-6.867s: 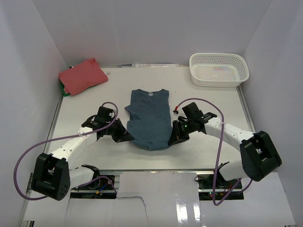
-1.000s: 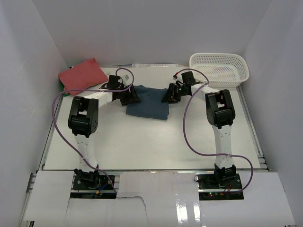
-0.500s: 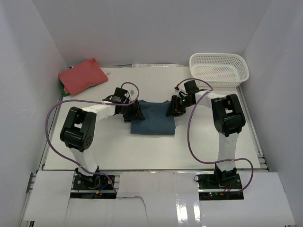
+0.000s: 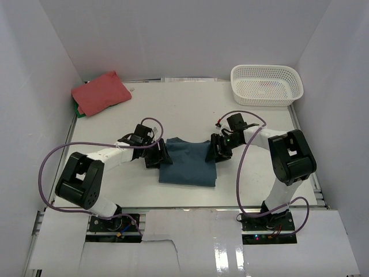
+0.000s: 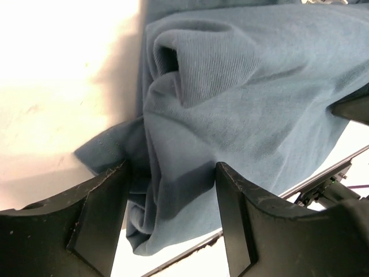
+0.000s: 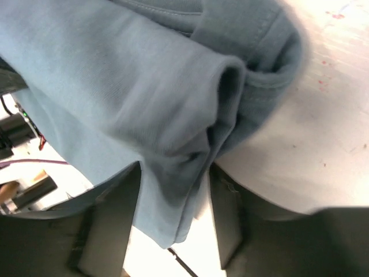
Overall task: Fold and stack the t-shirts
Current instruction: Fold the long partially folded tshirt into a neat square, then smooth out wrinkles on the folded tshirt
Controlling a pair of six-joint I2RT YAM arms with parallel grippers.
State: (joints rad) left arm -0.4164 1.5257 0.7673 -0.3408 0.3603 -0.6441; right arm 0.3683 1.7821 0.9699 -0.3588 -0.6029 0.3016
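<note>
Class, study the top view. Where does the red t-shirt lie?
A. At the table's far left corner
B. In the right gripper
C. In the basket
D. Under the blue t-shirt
A: the red t-shirt lies at the far left corner of the table, apart from the basket and the blue t-shirt.

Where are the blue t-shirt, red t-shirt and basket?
blue t-shirt [image 4: 187,165], top external view, middle of cloth
red t-shirt [image 4: 101,92], top external view, upper face
white basket [image 4: 265,99], top external view, near wall
</note>
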